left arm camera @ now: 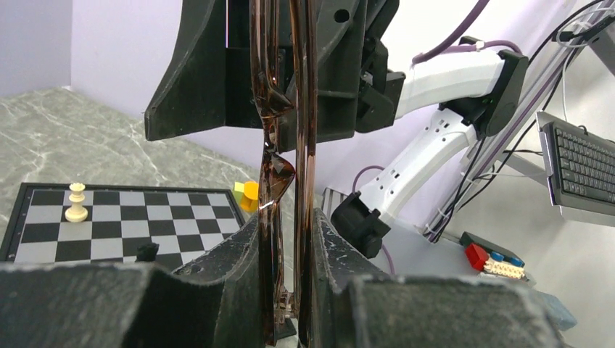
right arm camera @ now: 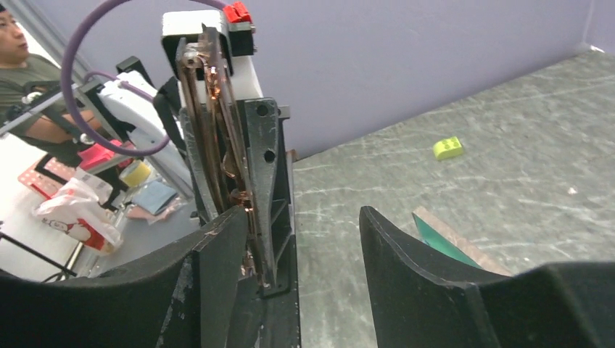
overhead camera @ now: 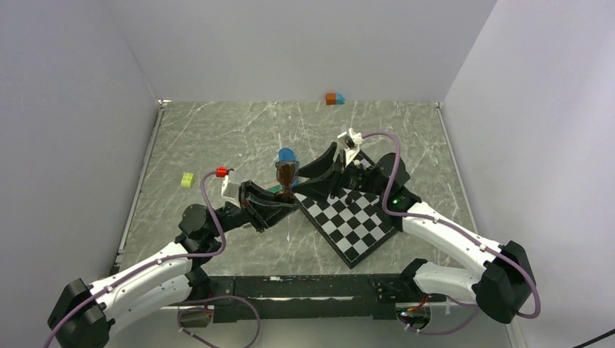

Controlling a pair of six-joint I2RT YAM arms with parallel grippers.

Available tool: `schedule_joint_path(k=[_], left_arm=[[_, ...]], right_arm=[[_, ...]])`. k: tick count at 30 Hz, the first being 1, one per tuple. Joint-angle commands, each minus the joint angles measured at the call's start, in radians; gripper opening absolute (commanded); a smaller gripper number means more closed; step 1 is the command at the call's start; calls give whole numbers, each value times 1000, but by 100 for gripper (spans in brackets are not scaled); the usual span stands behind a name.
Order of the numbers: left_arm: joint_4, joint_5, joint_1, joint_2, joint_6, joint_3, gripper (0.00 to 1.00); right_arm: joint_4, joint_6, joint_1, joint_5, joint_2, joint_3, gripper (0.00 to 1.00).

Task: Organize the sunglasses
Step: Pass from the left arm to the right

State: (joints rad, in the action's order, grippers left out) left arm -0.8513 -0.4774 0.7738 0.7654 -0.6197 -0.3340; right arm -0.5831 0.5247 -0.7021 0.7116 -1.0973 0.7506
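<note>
The brown-framed sunglasses (overhead camera: pixel 287 177) are folded and held upright above the table, just in front of a blue capsule case (overhead camera: pixel 286 154). My left gripper (overhead camera: pixel 284 198) is shut on their lower part; in the left wrist view the fingers (left arm camera: pixel 239 283) press both sides of the frame (left arm camera: pixel 279 167). My right gripper (overhead camera: pixel 308 174) is open, its jaws still to the right of the upper part of the sunglasses (right arm camera: pixel 217 145). In the right wrist view the frame stands beyond the left finger (right arm camera: pixel 210 275), outside the wide gap between the fingers. The purple pair is out of view.
A chessboard (overhead camera: pixel 355 221) lies right of centre under my right arm, with a white chess piece (left arm camera: pixel 75 203) on it. A green brick (overhead camera: pixel 188 180) sits at the left. An orange and blue block (overhead camera: pixel 334 98) stands by the back wall.
</note>
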Motion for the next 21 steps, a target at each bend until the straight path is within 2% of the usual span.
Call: schedule_joint_path(k=[1, 6, 11, 21], left_arm=[[-96, 9, 3, -17, -26, -6, 0], [-99, 6, 3, -38, -31, 5, 0], [-122, 7, 3, -58, -61, 15, 0], [-128, 43, 4, -80, -67, 28, 0]], right_arm=[[-233, 54, -31, 20, -12, 13, 61], [-281, 62, -61, 41, -26, 14, 59], [-228, 24, -77, 74, -19, 29, 59], [-235, 9, -120, 31, -35, 67, 60]])
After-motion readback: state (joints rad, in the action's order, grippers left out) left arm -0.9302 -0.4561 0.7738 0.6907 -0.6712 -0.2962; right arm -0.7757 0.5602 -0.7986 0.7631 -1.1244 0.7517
